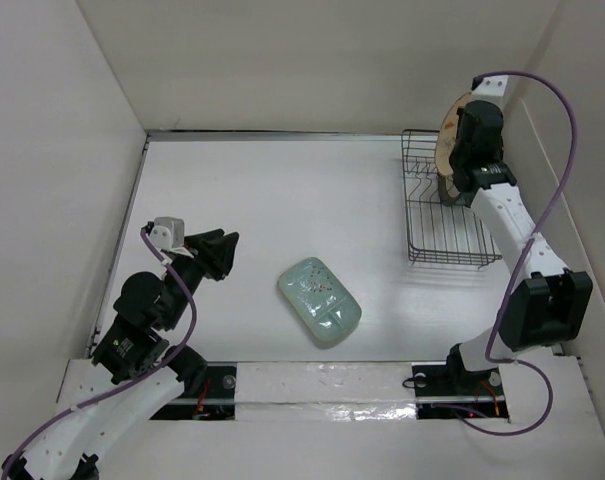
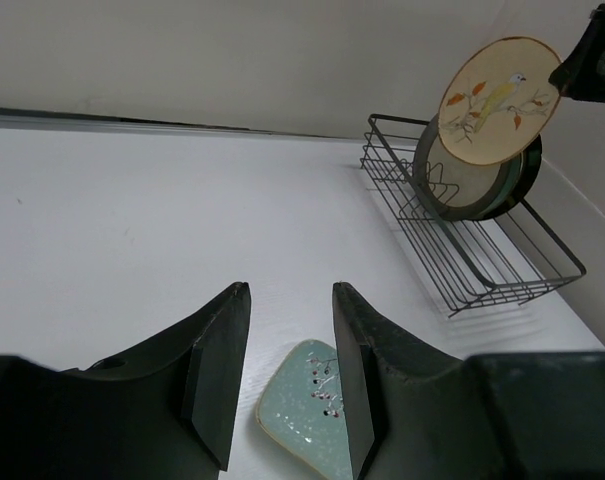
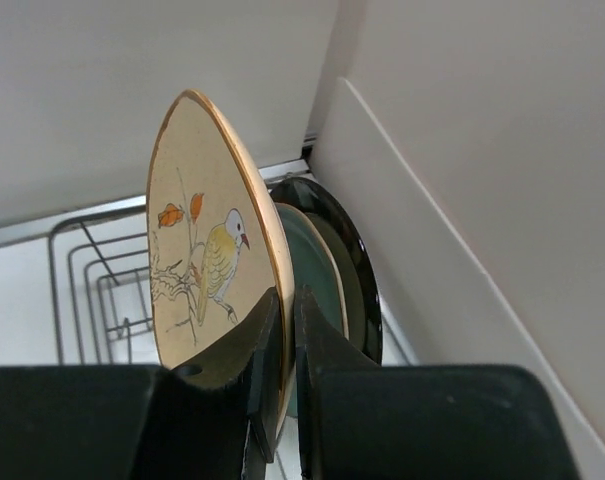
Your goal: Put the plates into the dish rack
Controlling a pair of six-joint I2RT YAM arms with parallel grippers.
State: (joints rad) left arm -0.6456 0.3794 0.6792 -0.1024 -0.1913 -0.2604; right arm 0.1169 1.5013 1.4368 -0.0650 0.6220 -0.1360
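My right gripper [image 1: 458,150] is shut on the rim of the tan plate with a bird and leaf print [image 1: 448,135] and holds it upright above the far end of the dark wire dish rack [image 1: 413,205]. In the right wrist view the fingers [image 3: 267,330] pinch the tan plate [image 3: 207,250] just in front of a teal plate [image 3: 317,262] and a dark-rimmed plate [image 3: 360,265] standing in the rack [image 3: 82,275]. The pale-green speckled oblong plate [image 1: 319,301] lies flat mid-table. My left gripper [image 1: 220,252] is open and empty, left of it; that plate [image 2: 302,415] shows below its fingers.
White walls enclose the table on the left, back and right; the rack stands close to the right wall. The near half of the rack [image 2: 482,265] holds no plates. The upright plates [image 2: 467,185] fill its far end.
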